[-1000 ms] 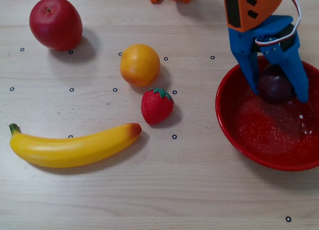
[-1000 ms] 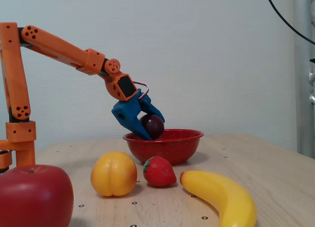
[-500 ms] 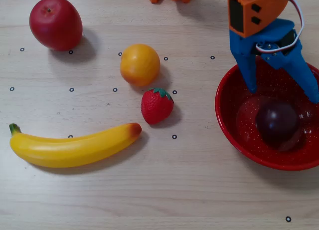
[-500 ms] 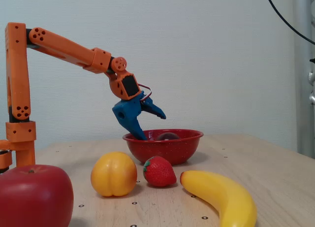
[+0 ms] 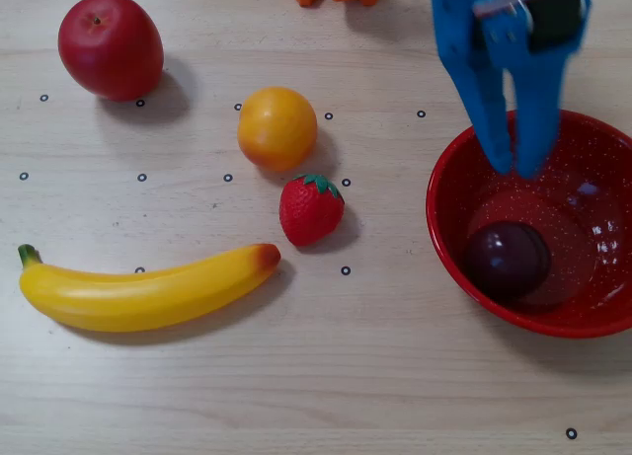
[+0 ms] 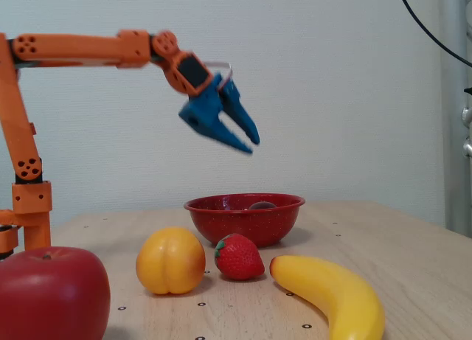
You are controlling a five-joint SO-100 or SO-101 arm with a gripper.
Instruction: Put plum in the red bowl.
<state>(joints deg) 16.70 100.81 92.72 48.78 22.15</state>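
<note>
The dark purple plum (image 5: 507,261) lies inside the red speckled bowl (image 5: 449,238) at the right of the overhead view. In the fixed view only its top (image 6: 262,205) shows above the bowl's rim (image 6: 221,214). My blue gripper (image 5: 517,167) hangs above the bowl's far rim with its fingers a little apart and nothing between them. In the fixed view the gripper (image 6: 251,145) is well above the bowl, pointing down and to the right.
On the table to the left of the bowl are a red apple (image 5: 111,46), an orange (image 5: 276,127), a strawberry (image 5: 311,209) and a banana (image 5: 143,292). The orange arm base (image 6: 26,200) stands at the left of the fixed view.
</note>
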